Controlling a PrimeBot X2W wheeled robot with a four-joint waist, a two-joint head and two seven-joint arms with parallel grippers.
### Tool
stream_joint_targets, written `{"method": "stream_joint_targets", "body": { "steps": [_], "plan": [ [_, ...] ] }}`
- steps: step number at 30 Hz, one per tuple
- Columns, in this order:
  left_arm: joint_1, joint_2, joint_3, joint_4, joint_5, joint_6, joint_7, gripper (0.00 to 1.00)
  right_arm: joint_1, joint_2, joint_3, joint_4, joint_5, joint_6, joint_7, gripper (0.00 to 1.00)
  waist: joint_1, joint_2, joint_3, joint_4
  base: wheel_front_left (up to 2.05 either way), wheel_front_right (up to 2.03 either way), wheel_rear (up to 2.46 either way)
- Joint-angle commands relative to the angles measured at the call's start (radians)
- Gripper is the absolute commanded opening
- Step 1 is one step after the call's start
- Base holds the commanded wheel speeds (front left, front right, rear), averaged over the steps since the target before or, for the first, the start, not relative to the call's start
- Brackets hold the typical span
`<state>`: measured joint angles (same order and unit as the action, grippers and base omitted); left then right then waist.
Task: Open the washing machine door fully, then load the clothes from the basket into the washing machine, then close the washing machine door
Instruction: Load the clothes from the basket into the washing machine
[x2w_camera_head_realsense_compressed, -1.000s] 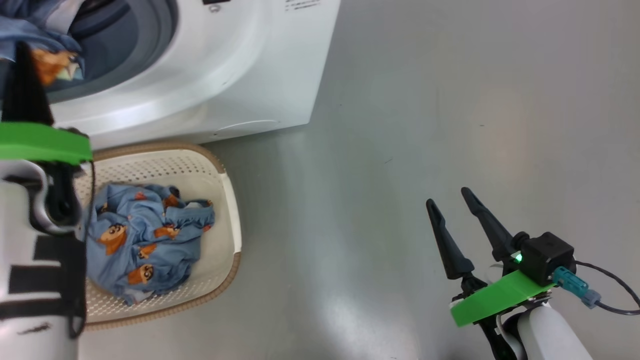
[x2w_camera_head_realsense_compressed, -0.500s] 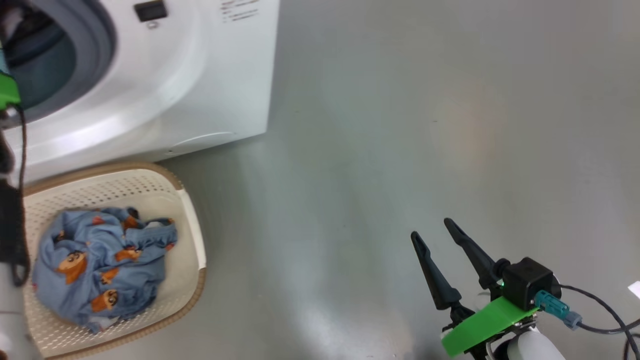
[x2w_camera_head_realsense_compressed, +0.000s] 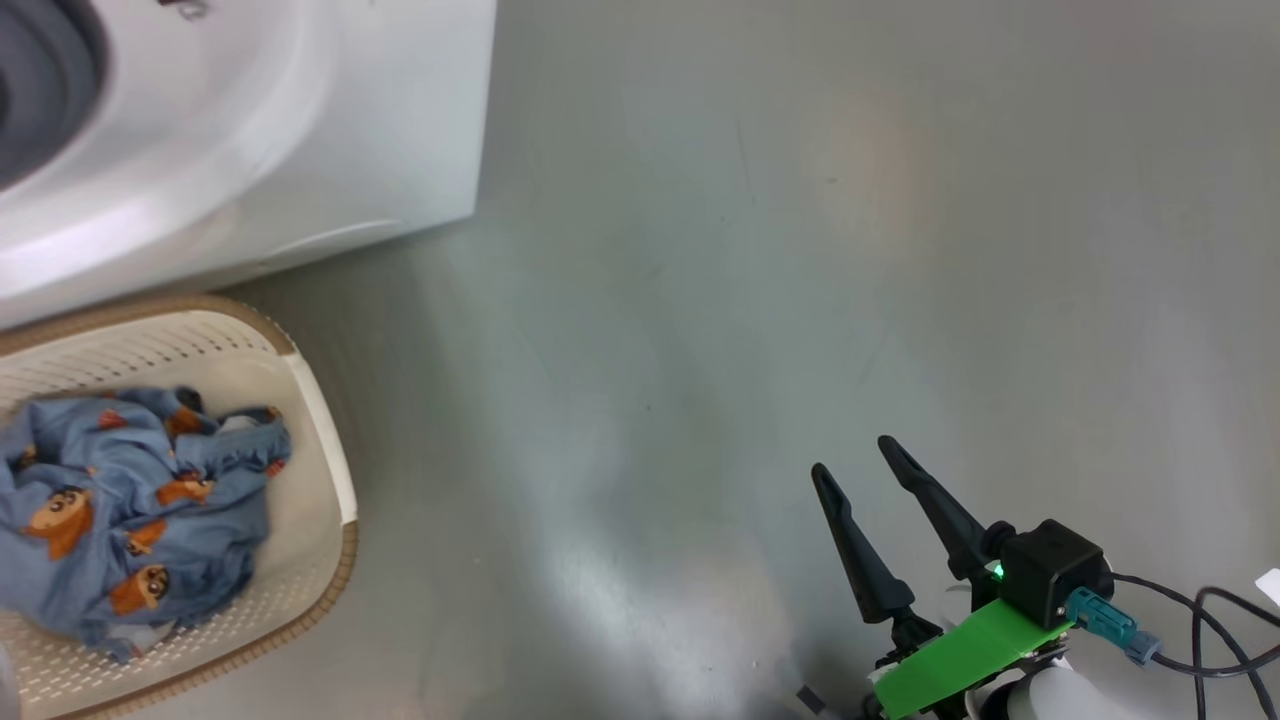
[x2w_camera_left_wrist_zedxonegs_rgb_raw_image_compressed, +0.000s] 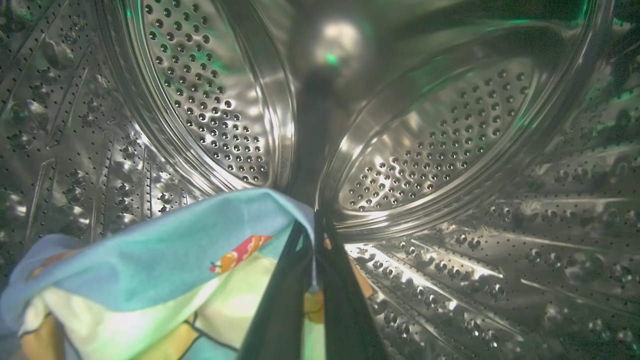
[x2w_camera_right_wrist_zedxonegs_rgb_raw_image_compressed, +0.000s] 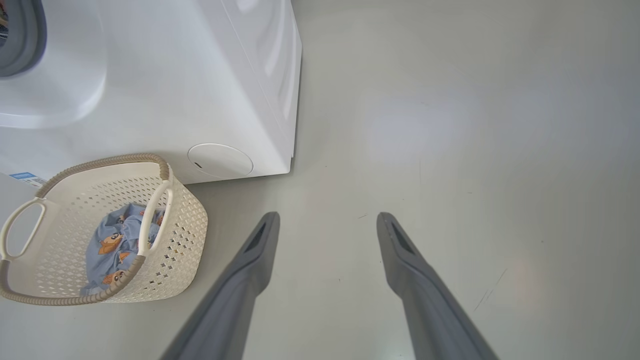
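Left gripper (x2w_camera_left_wrist_zedxonegs_rgb_raw_image_compressed: 314, 227): closed tight on a blue printed garment (x2w_camera_left_wrist_zedxonegs_rgb_raw_image_compressed: 165, 260), deep inside the steel drum (x2w_camera_left_wrist_zedxonegs_rgb_raw_image_compressed: 450, 145).
Garment: bunched just left of the fingers, pinched between them at its edge.
Right gripper (x2w_camera_head_realsense_compressed: 852, 457): wide open, holding nothing, over bare floor (x2w_camera_head_realsense_compressed: 750, 250).
Other clothes (x2w_camera_head_realsense_compressed: 120, 500): in the basket (x2w_camera_head_realsense_compressed: 325, 430) beside the washing machine (x2w_camera_head_realsense_compressed: 300, 120), well apart from the right gripper.
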<state>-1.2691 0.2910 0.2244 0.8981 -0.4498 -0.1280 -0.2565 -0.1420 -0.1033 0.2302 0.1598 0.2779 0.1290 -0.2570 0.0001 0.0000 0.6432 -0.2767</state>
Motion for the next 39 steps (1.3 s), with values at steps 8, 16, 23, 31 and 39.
{"method": "stream_joint_targets", "body": {
  "steps": [8, 16, 23, 31, 39],
  "plan": [
    [-0.068, 0.022, 0.154, -0.148, 0.057, 0.041, -0.005, 0.00, 0.004, 0.003, 0.021, -0.028, 0.005, 0.002, -0.005, 1.00, -0.0001, 0.0000, 0.066, -0.008, 0.00, 0.00, 0.00],
    [-0.038, 0.006, 0.110, -0.048, 0.206, 0.040, -0.005, 0.18, 0.004, 0.005, 0.023, -0.019, 0.004, 0.002, -0.005, 1.00, -0.0001, 0.0000, 0.054, -0.005, 0.00, 0.00, 0.00],
    [-0.056, -0.013, 0.115, 0.001, 0.230, 0.050, -0.005, 1.00, 0.013, 0.006, 0.012, -0.010, 0.006, 0.002, -0.005, 1.00, -0.0001, 0.0000, 0.036, 0.009, 0.00, 0.00, 0.00],
    [-0.013, -0.055, 0.140, -0.008, 0.257, 0.086, -0.005, 1.00, 0.009, 0.013, 0.009, 0.004, 0.009, 0.002, -0.005, 1.00, -0.0001, 0.0000, -0.004, 0.038, 0.00, 0.00, 0.00],
    [0.062, -0.097, 0.152, -0.017, 0.281, 0.096, -0.005, 1.00, 0.006, 0.011, 0.005, 0.023, 0.012, 0.002, -0.005, 1.00, -0.0001, 0.0000, -0.067, 0.068, 0.00, 0.00, 0.00]
  ]
}}
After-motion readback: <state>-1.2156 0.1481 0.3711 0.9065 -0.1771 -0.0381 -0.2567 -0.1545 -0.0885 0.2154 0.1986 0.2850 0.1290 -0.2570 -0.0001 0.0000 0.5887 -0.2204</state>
